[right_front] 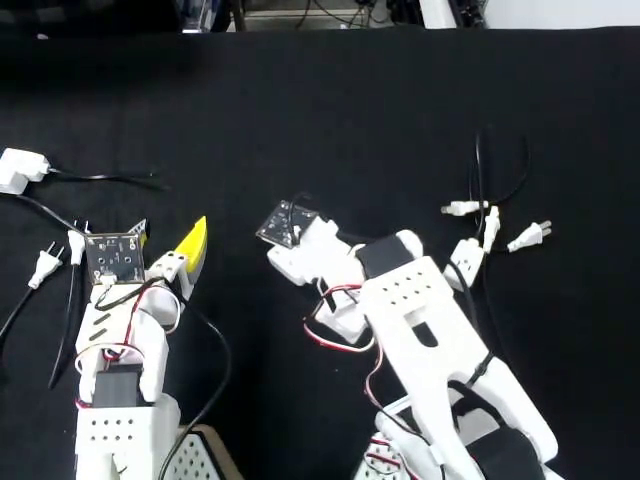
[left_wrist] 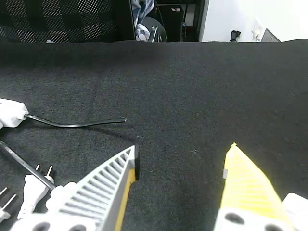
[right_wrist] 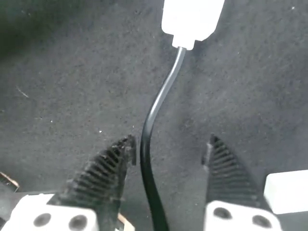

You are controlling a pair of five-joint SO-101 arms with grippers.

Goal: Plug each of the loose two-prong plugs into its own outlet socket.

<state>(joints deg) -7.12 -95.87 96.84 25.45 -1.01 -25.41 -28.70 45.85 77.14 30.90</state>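
Observation:
Two white two-prong plugs (right_front: 45, 263) (right_front: 76, 241) lie at the table's left edge, beside my left arm; the left wrist view shows one plug (left_wrist: 34, 186) close by the grey finger (left_wrist: 108, 183). A white socket block (right_front: 18, 168) with a black cord lies farther back left, the same block (left_wrist: 10, 113) showing in the left wrist view. My left gripper (left_wrist: 180, 159) is open over bare cloth. Several more white plugs (right_front: 528, 237) (right_front: 466, 208) lie on black cords at the right. My right gripper (right_wrist: 171, 147) is open, straddling a black cord (right_wrist: 159, 110) that leads to a white body (right_wrist: 192, 17).
Black cloth (right_front: 330, 120) covers the whole table. Loose black cords (right_front: 500, 165) loop at the right, and another cord (right_front: 215, 370) runs beside the left arm's base. A chair and room clutter (left_wrist: 144, 24) stand beyond the far edge.

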